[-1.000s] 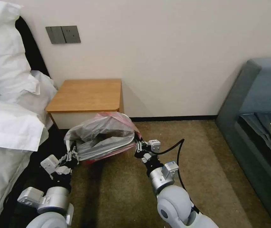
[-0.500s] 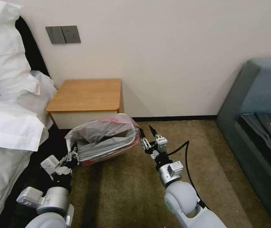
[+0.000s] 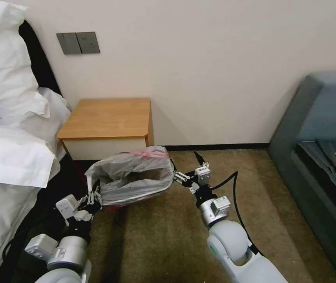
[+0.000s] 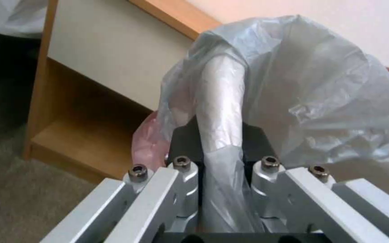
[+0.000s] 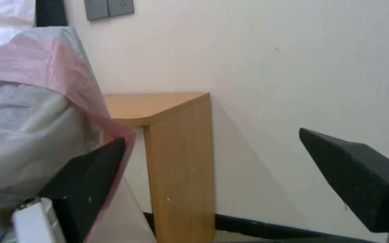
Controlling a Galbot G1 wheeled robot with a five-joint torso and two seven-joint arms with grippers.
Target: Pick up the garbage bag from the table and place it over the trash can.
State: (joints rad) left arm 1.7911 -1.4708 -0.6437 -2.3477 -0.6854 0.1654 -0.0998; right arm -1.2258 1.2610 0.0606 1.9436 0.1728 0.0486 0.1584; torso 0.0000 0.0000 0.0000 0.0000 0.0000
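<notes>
The crinkled translucent grey plastic garbage bag (image 3: 130, 177) with its pink rim hangs puffed open above brown carpet (image 3: 223, 220), near the orange-brown wooden surface (image 3: 107, 118). The left gripper (image 3: 93, 195) fingers pinch its corner; the right gripper (image 3: 185, 167) fingers gape wide, empty, just beside it.

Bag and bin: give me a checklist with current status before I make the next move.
1. Left gripper pinching the bag: ok, film is clamped between the shut fingers in the left wrist view.
2. Right gripper free of the bag: ok, fingers are spread beside the bag's pink rim.
3. Bag mouth spread open: ok, it gapes upward in the head view.
4. Bag seated over the bin rim all round: cannot tell, the bin is covered by plastic.
5. Bag off the table: ok, it is held in the air in front of it.
</notes>
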